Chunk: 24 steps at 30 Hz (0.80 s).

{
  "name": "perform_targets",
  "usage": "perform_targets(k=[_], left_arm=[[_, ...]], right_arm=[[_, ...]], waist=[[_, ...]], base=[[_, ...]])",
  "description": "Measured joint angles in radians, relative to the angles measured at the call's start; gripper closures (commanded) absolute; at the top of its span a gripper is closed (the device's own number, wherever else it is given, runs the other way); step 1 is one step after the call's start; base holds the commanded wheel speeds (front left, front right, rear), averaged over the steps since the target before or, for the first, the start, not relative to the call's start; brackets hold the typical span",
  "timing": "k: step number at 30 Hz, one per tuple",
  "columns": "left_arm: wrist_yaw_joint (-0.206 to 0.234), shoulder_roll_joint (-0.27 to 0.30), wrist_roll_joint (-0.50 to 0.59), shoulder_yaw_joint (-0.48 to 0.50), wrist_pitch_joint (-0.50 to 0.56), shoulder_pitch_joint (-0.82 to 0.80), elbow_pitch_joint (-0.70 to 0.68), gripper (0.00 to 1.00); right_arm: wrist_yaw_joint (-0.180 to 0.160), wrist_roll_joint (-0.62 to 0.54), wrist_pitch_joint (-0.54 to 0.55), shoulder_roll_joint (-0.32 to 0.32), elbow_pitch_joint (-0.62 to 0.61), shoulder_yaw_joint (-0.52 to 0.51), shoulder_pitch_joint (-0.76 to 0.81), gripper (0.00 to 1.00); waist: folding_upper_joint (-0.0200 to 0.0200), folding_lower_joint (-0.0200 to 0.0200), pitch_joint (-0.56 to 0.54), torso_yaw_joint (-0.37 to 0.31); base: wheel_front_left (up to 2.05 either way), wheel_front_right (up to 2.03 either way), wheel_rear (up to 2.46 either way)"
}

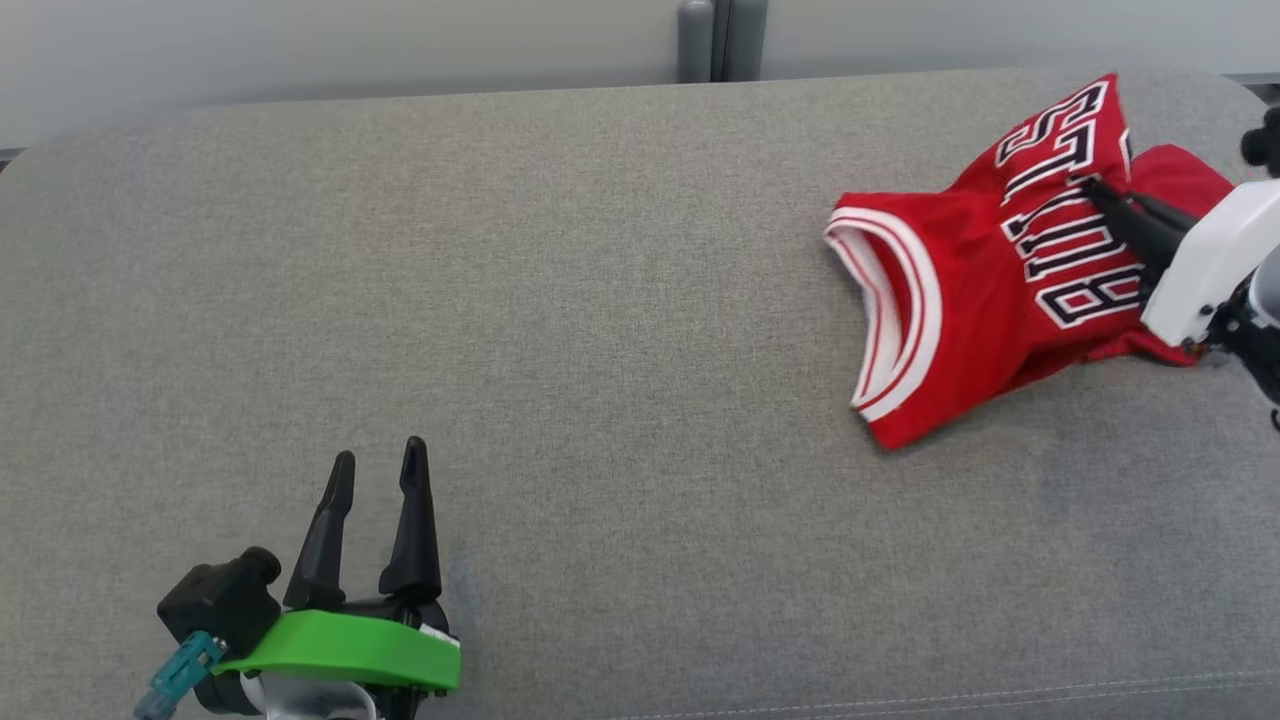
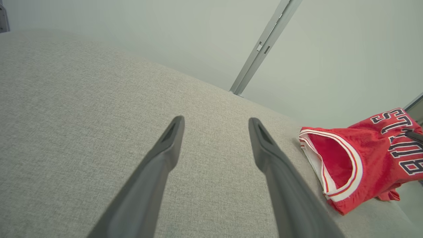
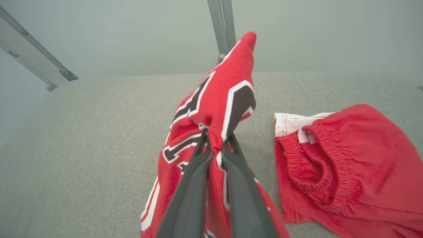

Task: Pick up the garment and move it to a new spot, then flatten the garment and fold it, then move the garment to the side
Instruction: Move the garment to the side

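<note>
Far right of the grey cloth-covered worktop (image 1: pixel 600 300): right pincer (image 1: pixel 1086 184) clenched, both dark fingers pressed together on a pinched fold of the red garment (image 1: pixel 960 290), gripping right among its black-and-white lettering. Seen along those fingers, fold pulled up into a peak above the fingertips, with cloth hanging down on either side. Rest of the garment crumpled on the worktop to the left of the grip. White-and-red trimmed opening turned to the left, lower corner pointing toward the near side.

Just right of the gripped fold, flat on the worktop: a red piece (image 3: pixel 343 165) with a gathered elastic edge and a strip of white. Same garment or a separate one: cannot tell.

Near left corner, well apart from the garment: left pincer (image 1: pixel 379 455) released, fingers spread wide and pointing toward the far side. Nothing between them but bare grey cloth; held well above the worktop.

Beyond the far edge: pale wall (image 1: pixel 300 40) and an upright grey post (image 1: pixel 722 40).
</note>
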Motion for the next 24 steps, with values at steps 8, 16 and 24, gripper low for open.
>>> perform_targets(k=[8,16,24], left_arm=[[0.000,0.000,0.000,-0.016,0.002,-0.002,-0.003,0.00],[0.000,0.000,0.004,-0.019,0.010,-0.006,-0.010,0.00],[0.000,0.004,0.012,-0.012,0.010,-0.018,-0.023,0.00]], right_arm=[[0.000,-0.023,0.038,-0.048,0.006,-0.019,-0.074,1.00],[0.000,-0.041,0.082,-0.099,0.016,-0.027,-0.129,1.00],[-0.021,-0.056,0.114,-0.156,0.072,-0.034,-0.138,1.00]], waist=[[0.0000,0.0000,0.030,-0.004],[0.0000,0.0000,0.062,0.017],[0.0000,0.0000,0.097,0.037]], base=[[0.00,0.00,0.00],[0.00,0.00,0.00],[0.00,0.00,0.00]])
